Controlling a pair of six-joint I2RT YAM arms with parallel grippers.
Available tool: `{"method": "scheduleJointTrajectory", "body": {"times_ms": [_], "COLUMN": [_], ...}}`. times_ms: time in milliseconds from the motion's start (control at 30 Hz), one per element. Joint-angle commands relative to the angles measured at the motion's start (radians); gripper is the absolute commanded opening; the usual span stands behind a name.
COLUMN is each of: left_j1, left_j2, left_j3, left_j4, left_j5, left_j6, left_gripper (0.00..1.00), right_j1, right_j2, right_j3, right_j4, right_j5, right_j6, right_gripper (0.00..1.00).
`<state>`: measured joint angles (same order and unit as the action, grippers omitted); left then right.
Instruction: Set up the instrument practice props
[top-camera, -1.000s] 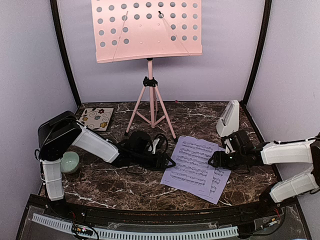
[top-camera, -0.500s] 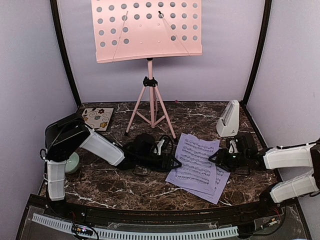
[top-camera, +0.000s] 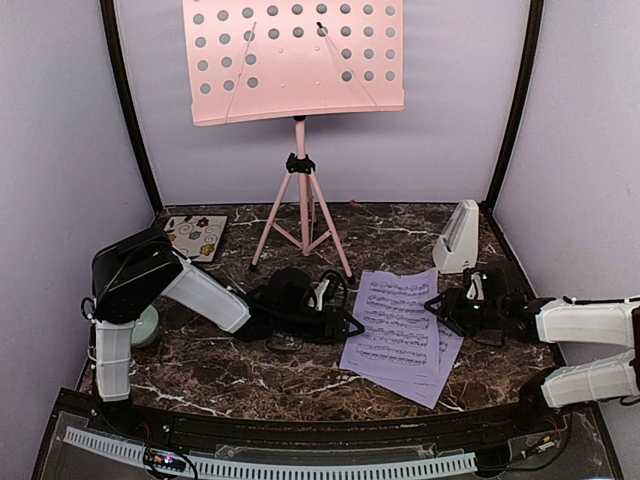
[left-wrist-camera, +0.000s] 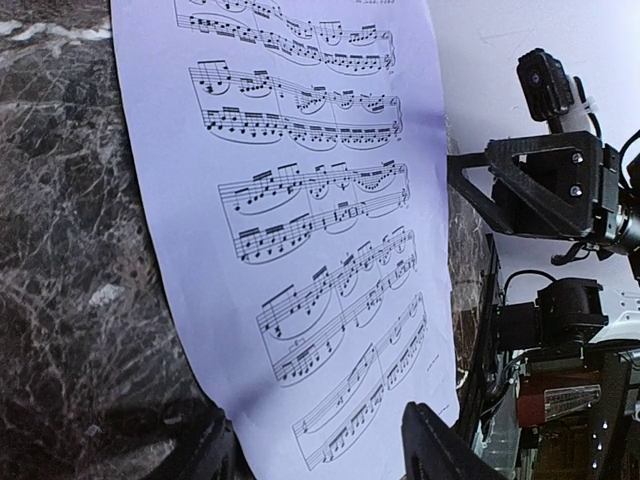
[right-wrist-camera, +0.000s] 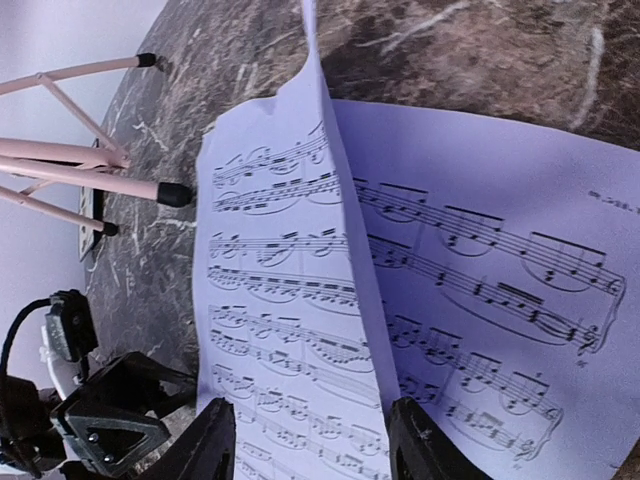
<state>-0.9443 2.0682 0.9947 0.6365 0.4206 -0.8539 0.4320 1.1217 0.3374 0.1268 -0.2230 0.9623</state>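
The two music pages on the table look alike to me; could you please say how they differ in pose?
The upper page has one edge curled up; the lower page lies flat on the table. The upper page shows almost whole, while the lower page is mostly covered. Both are white with printed notes.

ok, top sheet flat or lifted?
Partly lifted: in the right wrist view the top sheet has one edge standing up off the lower sheet.
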Motion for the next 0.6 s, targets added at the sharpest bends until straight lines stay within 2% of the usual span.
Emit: {"method": "scheduleJointTrajectory", "body": {"times_ms": [0,200,367,567], "left_j1": [-0.009,-0.009,-0.008,-0.008], "left_j2": [0.029,0.033,0.036,0.05], "left_j3": [0.004,0.006,0.011,0.025], "left_j4": [-0.047,-0.04,-0.04,-0.044], "left_j5": [-0.013,-0.009,-0.009,-0.003], "left_j6": [-0.007,-0.002,0.002,0.007], "left_gripper": [0.59,0.59,0.59,0.58], "right_j1": [-0.027,-0.03,-0.03,-0.03], "right_j2": [0.057,0.142,0.152,0.098], "right_j3": [-0.029,-0.068,-0.073,-0.061], "right_j4": [-0.006,0.063,0.163,0.214], "right_j5": [0.024,0.041,-0.059,-0.127], "right_j6": [-0.051,-0.058,-0.044,-0.035], "right_gripper": [0.53,0.48,0.39,0.12]}}
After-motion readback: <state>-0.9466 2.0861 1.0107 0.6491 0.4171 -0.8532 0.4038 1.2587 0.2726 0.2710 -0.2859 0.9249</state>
